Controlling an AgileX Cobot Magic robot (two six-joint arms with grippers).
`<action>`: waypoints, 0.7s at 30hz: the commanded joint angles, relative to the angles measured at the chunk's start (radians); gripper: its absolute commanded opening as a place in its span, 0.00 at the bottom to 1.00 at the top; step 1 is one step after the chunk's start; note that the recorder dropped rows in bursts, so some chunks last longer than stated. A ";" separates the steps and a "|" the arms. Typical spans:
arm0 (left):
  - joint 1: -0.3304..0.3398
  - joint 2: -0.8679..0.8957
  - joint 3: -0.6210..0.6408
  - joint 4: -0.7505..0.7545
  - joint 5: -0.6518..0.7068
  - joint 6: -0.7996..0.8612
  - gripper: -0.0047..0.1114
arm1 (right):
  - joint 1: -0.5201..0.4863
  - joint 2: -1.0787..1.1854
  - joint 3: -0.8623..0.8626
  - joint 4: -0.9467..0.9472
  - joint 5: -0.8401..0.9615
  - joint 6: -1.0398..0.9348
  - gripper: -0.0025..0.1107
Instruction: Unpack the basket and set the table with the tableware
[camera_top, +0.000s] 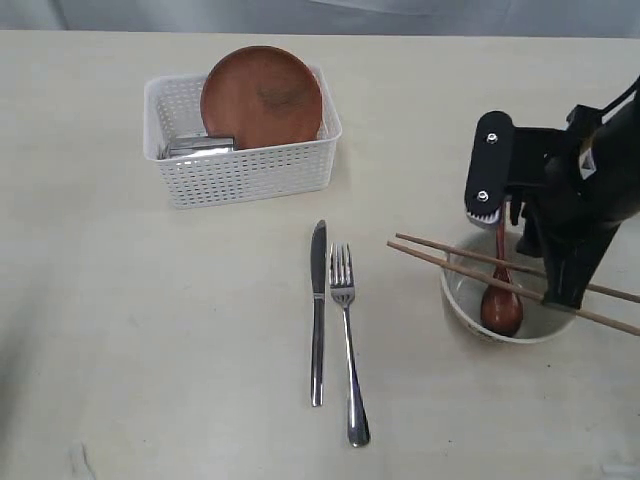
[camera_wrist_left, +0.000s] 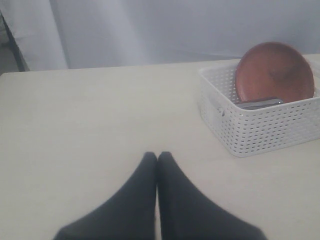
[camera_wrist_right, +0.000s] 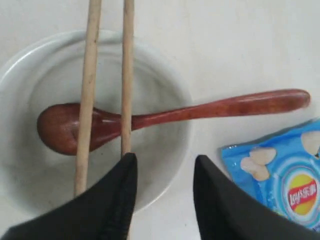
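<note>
The right gripper (camera_wrist_right: 162, 160) hangs over the bowl (camera_wrist_right: 25, 150) at the lower right of the exterior view. Its black jaws are parted with nothing between them, and one fingertip sits just above a chopstick without closing on it. The chopsticks (camera_top: 450, 252), thin pale wooden sticks, lie side by side across the bowl's rim, a bridge that likely keeps them from rolling. Under them the spoon (camera_top: 501, 308), dark glossy wood, rests with its scoop in the smooth cream bowl and its handle leaning out over the rim. A shiny blue chip bag (camera_wrist_right: 280, 185) lies just beside the bowl on the table (camera_top: 150, 330), a pale beige top with faint grain. At centre the steel knife (camera_top: 318, 310) and fork (camera_top: 347, 340) lie parallel, like a place setting. The left gripper (camera_wrist_left: 157, 156) is clenched on nothing, well above the table. Toward the upper left, the white lattice basket (camera_top: 250, 172) holds the round brown plate (camera_top: 262, 95), propped on edge, and the steel cup (camera_top: 200, 146). I judge these two remain to be set out.
</note>
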 joint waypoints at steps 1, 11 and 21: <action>-0.007 -0.003 0.002 -0.002 -0.010 0.001 0.04 | -0.004 -0.055 -0.004 -0.003 0.042 0.152 0.31; -0.007 -0.003 0.002 -0.002 -0.010 0.001 0.04 | -0.004 0.071 -0.188 0.182 0.325 0.241 0.49; -0.007 -0.003 0.002 -0.002 -0.010 0.001 0.04 | -0.004 0.162 -0.205 0.231 0.315 0.197 0.49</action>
